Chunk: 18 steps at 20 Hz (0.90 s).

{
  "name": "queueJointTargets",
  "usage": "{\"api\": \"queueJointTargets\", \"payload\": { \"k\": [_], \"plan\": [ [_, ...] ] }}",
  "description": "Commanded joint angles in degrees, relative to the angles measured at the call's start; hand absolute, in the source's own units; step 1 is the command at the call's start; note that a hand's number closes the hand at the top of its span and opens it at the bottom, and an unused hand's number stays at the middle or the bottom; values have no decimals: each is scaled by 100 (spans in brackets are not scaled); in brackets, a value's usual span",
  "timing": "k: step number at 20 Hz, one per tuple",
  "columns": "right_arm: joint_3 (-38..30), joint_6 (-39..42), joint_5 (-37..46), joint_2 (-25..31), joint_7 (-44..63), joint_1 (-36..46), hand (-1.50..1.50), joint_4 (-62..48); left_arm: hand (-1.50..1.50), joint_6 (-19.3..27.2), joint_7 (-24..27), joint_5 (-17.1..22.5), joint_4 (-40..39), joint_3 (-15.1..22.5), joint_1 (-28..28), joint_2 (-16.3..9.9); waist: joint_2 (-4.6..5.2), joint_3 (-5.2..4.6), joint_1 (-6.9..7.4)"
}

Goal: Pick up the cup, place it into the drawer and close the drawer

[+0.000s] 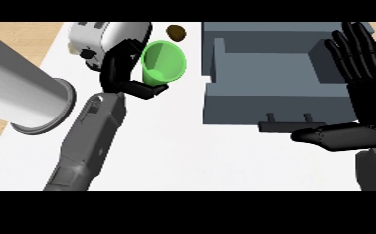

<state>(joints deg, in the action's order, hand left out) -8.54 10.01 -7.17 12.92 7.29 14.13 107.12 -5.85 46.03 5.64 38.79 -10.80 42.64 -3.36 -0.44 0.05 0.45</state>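
The cup (pixel 163 62) is clamped in the left hand (pixel 125 71) fingers near the counter's far edge, left of the open drawer (pixel 275 71), beside which the right hand (pixel 352 78) is held open.

Translucent green plastic cup (pixel 164 62) with glossy sheen, matt grey open drawer (pixel 273 81), smooth white counter top (pixel 191 153), white toaster (pixel 103 36), pale wood-grain surface (pixel 28 35) at the far left edge

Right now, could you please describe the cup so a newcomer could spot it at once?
Start at the grey open drawer on the white counter and look left. The left robot hand curls round the cup there, in front of a white toaster. It is the only bright translucent green thing.
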Motion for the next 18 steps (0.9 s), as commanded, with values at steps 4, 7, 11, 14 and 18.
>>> {"api": "queueJointTargets", "payload": {
  "k": [4, 7, 11, 14, 18],
  "plan": [
    [9, 30, 76, 5, -127, 109, -150, -226, 150, 756, -1635, -8, 889, 415, 1009, 253, 29, -1, -50],
    [115, -122, 60, -184, 57, -33, -150, 90, 150, 1081, -2234, 141, 1170, 740, 1299, 330, 22, -3, -88],
    [72, -61, 149, -35, 25, 189, -150, -124, 150, 1944, -2641, 242, 762, 1119, 2227, 334, 45, -3, -173],
    [-76, -12, 75, -26, -285, 314, -150, -463, 150, 2186, -3058, 345, 123, 1274, 2653, 335, 72, 0, -199],
    [-70, 132, -17, 39, -309, 218, -150, -254, 150, 2521, -3434, 502, -796, 1320, 3400, 335, 107, 2, -348]
  ]
}}
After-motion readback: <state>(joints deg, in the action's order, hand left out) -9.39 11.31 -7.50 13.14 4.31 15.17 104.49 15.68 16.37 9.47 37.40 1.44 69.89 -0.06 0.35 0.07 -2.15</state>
